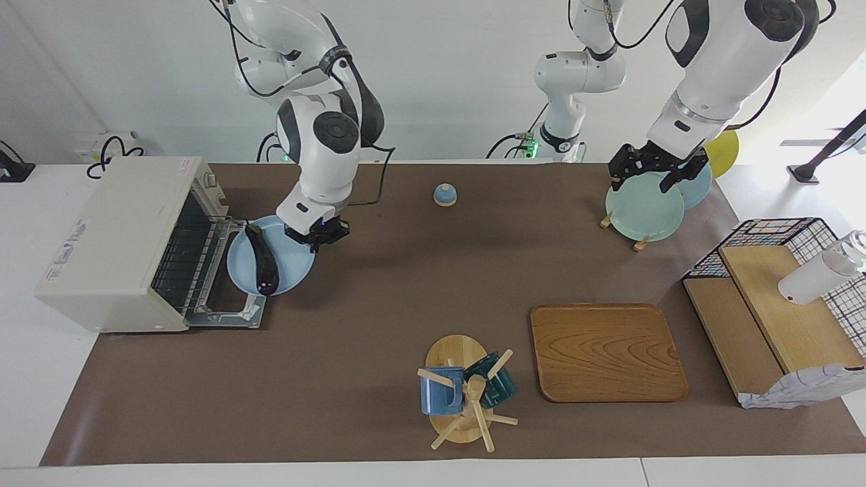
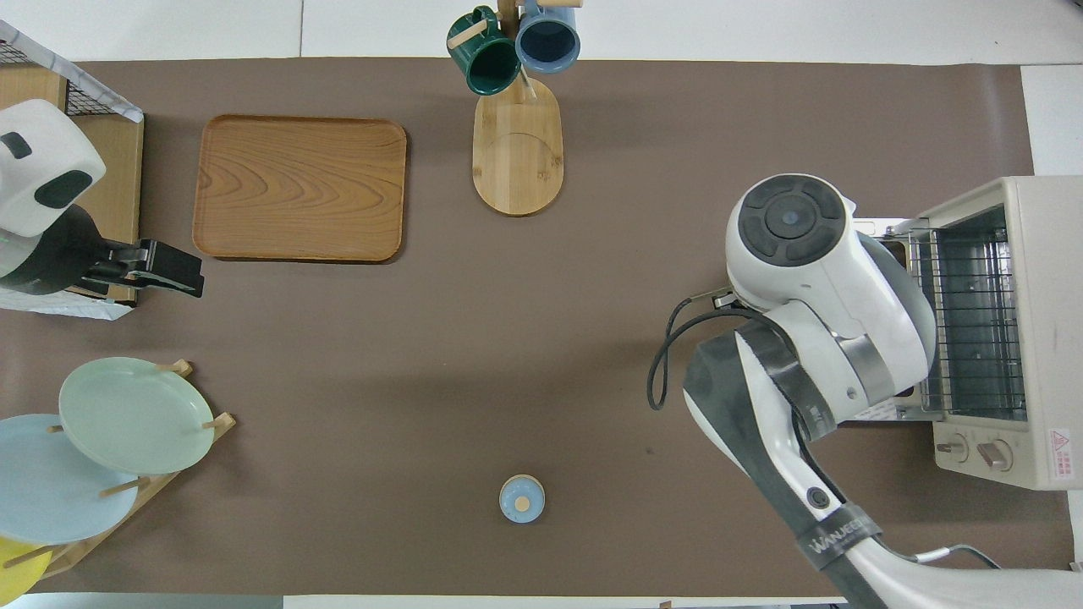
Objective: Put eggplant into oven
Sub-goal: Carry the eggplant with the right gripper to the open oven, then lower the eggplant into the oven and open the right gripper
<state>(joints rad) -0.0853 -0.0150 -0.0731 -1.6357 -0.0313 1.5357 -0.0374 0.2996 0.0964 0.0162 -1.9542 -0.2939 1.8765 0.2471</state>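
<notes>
Facing view, from its left: the boxy cream-white toaster oven [image 1: 115,240] is standing with its glass door [image 1: 233,270] folded down. Over that door I am holding a pale blue round plate [image 1: 287,260], my right gripper [image 1: 316,235] with its jaws clamped shut on the rim. The slim glossy dark purple eggplant [image 1: 262,260] is lying on the plate. I am carrying it in; next I judge the plate must slide level onto the wire rack [image 1: 183,253]. My left gripper [image 1: 653,169] is waiting, jaws wide and empty, over the table beside the wire basket.
</notes>
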